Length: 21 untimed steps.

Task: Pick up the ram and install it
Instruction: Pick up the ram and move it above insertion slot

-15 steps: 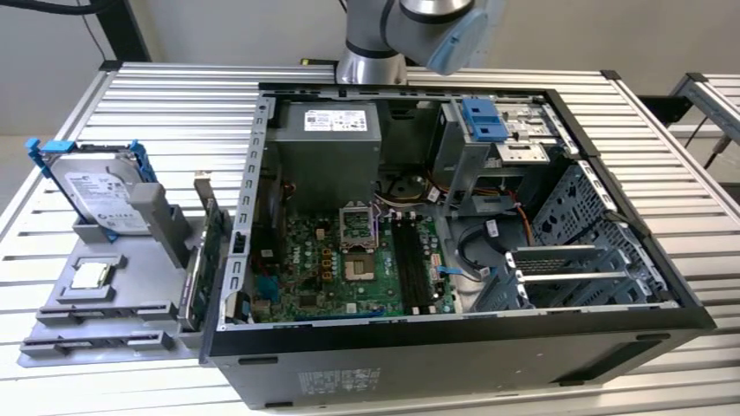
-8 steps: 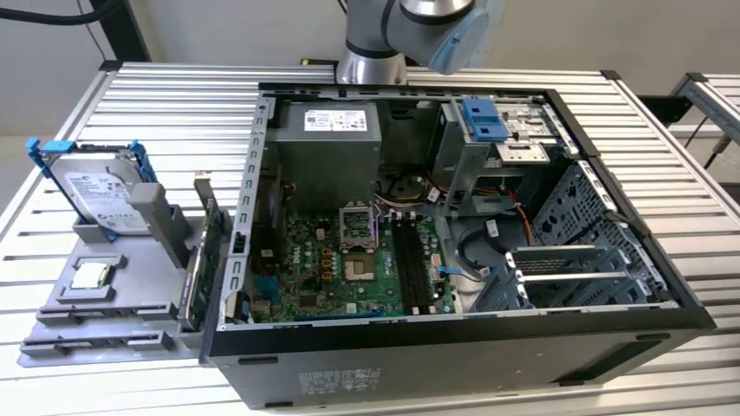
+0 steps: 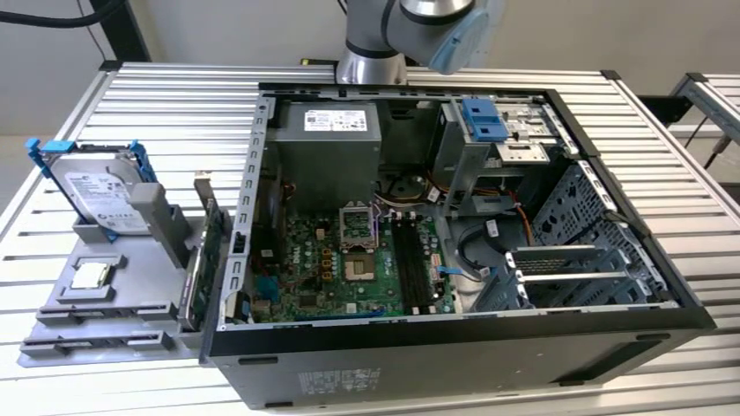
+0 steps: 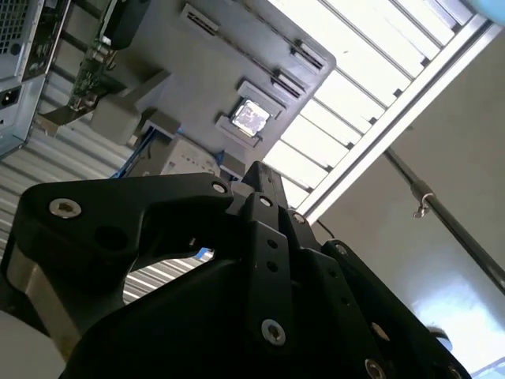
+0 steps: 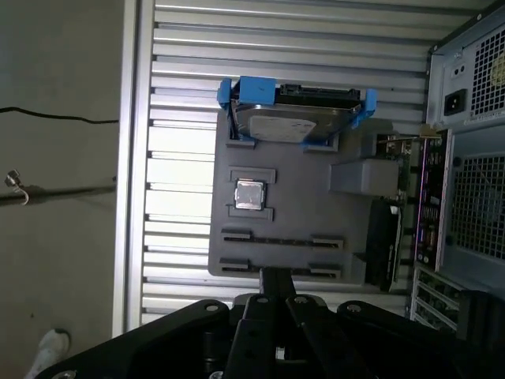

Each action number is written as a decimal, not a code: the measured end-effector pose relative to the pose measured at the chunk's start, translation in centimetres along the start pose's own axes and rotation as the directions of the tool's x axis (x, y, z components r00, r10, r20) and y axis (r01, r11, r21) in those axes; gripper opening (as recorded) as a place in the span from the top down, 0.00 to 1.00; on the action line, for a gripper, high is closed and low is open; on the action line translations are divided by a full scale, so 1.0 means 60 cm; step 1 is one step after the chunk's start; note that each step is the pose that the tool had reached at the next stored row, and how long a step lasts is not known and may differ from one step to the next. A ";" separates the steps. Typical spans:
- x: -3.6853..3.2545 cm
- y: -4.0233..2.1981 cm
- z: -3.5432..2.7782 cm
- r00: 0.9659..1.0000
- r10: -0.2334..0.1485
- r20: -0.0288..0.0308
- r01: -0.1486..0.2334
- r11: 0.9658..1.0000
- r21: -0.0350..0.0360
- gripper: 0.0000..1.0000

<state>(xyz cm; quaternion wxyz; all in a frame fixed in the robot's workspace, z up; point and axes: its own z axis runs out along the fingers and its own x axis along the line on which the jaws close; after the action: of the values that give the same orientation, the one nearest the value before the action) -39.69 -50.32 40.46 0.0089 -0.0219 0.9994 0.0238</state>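
Looking at a slatted metal table with an open PC case lying on its side, arm up over the far edge. Just off the case, on the exterior view's left: a grey parts tray carrying a hard drive in a blue frame, a green card and a small square chip.

Can pin the ram down. Two long holders on the tray each holding a ram stick, lying crosswise ahead of the gripper in the first wrist view. Long dark memory slots inside the case, running near-to-far beside the processor socket, too murky to call filled.

As for the gripper: no telling open or closed, but holding nothing.

Worth noting: board interior in the exterior view, tray top-down plus the case's back panel in the first wrist view.
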 end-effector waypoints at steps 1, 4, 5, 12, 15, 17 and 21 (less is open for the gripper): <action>0.000 0.000 0.000 1.000 -0.001 0.000 0.001 1.000 0.000 1.00; 0.000 0.000 0.000 1.000 -0.013 -0.001 0.013 1.000 0.000 1.00; 0.000 0.000 0.000 1.000 -0.023 -0.001 0.023 1.000 0.000 1.00; 0.000 0.000 0.000 0.997 -0.082 -0.004 0.082 0.997 -0.001 1.00; 0.000 0.000 0.000 0.997 -0.082 -0.004 0.082 0.997 0.000 1.00; 0.001 0.000 0.000 0.997 -0.082 -0.004 0.082 0.997 0.000 1.00; 0.001 0.000 0.000 0.997 -0.082 -0.004 0.082 0.997 -0.001 1.00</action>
<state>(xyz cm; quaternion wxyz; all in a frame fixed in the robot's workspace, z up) -39.74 -50.32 40.46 0.0079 -0.0630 0.9977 0.0235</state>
